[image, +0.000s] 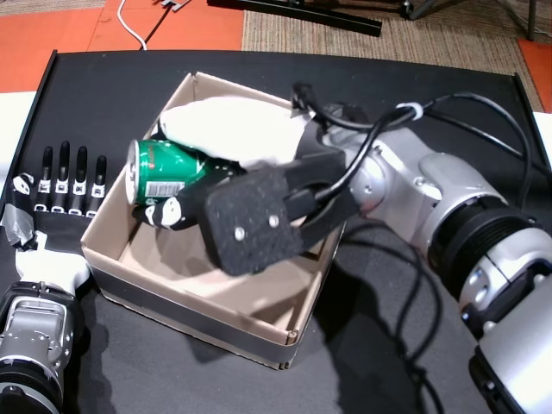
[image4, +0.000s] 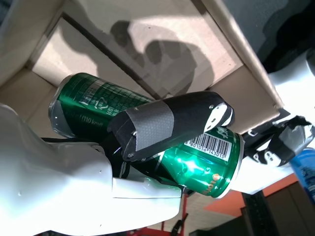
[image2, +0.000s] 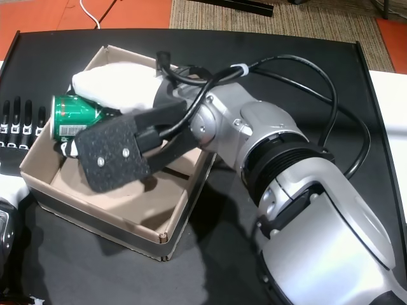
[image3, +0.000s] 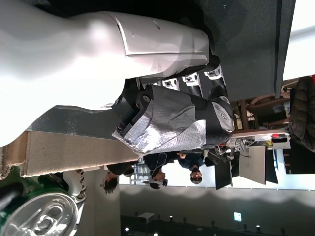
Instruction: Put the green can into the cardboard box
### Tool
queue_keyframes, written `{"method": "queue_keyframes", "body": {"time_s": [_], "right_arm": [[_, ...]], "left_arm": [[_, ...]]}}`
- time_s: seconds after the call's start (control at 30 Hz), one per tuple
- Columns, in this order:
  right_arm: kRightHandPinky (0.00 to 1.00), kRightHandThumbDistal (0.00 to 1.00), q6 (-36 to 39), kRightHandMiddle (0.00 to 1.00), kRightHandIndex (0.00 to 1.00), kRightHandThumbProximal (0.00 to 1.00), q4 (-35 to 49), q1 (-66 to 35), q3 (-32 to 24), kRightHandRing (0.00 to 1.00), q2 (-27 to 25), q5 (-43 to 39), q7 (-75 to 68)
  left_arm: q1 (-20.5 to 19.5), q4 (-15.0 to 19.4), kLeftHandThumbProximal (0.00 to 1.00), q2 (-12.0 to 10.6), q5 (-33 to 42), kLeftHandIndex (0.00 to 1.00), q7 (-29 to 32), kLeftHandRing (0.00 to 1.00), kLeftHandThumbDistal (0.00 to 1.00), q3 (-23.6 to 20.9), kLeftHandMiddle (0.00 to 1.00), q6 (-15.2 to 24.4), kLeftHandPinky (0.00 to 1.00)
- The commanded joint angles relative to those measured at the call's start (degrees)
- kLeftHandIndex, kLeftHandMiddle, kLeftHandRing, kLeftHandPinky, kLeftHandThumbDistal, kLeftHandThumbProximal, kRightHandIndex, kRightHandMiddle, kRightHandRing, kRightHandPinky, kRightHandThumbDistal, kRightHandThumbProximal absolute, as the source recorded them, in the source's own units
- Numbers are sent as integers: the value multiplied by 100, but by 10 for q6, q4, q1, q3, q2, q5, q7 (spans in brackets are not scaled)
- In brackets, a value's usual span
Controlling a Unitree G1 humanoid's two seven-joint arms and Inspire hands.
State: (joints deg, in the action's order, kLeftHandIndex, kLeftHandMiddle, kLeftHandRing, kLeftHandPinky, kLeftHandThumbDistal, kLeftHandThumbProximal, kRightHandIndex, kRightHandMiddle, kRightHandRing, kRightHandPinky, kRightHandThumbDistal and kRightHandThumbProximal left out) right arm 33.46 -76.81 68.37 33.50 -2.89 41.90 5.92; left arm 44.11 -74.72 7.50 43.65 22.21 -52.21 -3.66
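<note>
Right wrist view first: right hand point(image4: 147, 147) clamped around green can point(image4: 162, 135), thumb taped across the label. Held sideways, over the cardboard box point(image: 172, 297), can's top poking past the left wall in both head views. Probably angled low for a gentle drop. Left hand point(image: 56, 194) flat beside the box, fingers spread, holding nothing.

From my seat here I've got a black table top point(image: 121, 95) filling most of both head views. Past its far edge the floor is orange point(image: 69, 30), with a tan woven rug point(image: 345, 47) next to it and a white cable point(image: 129, 26) trailing over the orange part. The left wrist view is upside down and shows people point(image3: 192, 169) standing by desks with monitors point(image3: 256, 164), plus small ceiling lights point(image3: 170, 216).
</note>
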Motion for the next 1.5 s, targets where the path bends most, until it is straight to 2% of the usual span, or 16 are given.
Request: {"method": "queue_keyframes", "body": {"time_s": [0.0,0.23,0.33,0.4,0.47,0.5,0.53,0.6,0.7,0.73,0.83,1.0,1.1,1.2,1.37,1.47], "right_arm": [[37,19,11,25,26,66,-1,-4,5,26,2,2,-7],[41,15,-22,38,38,64,-6,-1,-5,38,7,-13,70],[39,17,-46,36,37,64,-6,0,-8,36,9,-14,95],[38,17,-53,32,33,64,-4,0,-4,33,8,-7,93],[34,18,-54,13,14,62,-2,0,-5,19,7,-8,94],[35,21,-55,13,12,61,-2,1,-8,21,6,-12,100],[40,26,-55,17,14,62,-2,2,-11,25,6,-15,105],[55,37,-56,37,37,64,-3,4,-13,43,4,-17,116],[68,46,-62,52,55,59,-3,6,-23,58,5,-27,137],[71,50,-63,54,57,59,-3,6,-25,60,4,-30,140],[76,53,-55,55,57,58,-1,4,-30,64,3,-34,137],[83,64,-48,63,61,63,0,4,-35,73,1,-34,124],[90,72,-53,75,66,68,0,5,-35,86,2,-35,120],[94,80,-58,84,69,70,-1,8,-33,93,3,-34,119],[98,96,-62,86,69,73,0,11,-29,98,3,-30,110],[100,100,-59,90,71,73,1,12,-33,100,2,-33,102]], "left_arm": [[-38,-25,54,-18,-6,60,-24,64,0,1,56,-9,77],[-37,-24,54,-19,-13,59,-25,66,0,8,56,-2,80],[-38,-24,54,-19,-15,58,-22,65,0,12,56,-1,78],[-38,-24,54,-18,-13,57,-22,65,0,12,56,-4,77],[-38,-24,55,-17,-13,59,-19,66,0,12,57,-7,77],[-38,-24,55,-17,-13,58,-19,65,0,13,56,-7,77],[-39,-25,55,-16,-14,57,-19,65,0,13,55,-7,78],[-38,-25,55,-16,-14,57,-22,65,0,13,56,-6,78],[-37,-24,56,-17,-14,59,-23,65,0,15,57,-3,79],[-36,-24,56,-18,-14,59,-23,65,0,16,57,-2,80],[-35,-24,57,-19,-11,59,-23,65,0,13,56,-1,80],[-35,-25,57,-17,-10,57,-23,65,0,12,55,-4,79],[-36,-26,56,-15,-11,58,-21,65,0,13,56,-7,79],[-36,-26,56,-13,-14,58,-24,64,0,16,56,-9,78],[-34,-25,59,-12,-9,61,-24,68,0,13,59,-13,82],[-36,-25,59,-12,-10,59,-21,68,0,13,58,-11,83]]}}
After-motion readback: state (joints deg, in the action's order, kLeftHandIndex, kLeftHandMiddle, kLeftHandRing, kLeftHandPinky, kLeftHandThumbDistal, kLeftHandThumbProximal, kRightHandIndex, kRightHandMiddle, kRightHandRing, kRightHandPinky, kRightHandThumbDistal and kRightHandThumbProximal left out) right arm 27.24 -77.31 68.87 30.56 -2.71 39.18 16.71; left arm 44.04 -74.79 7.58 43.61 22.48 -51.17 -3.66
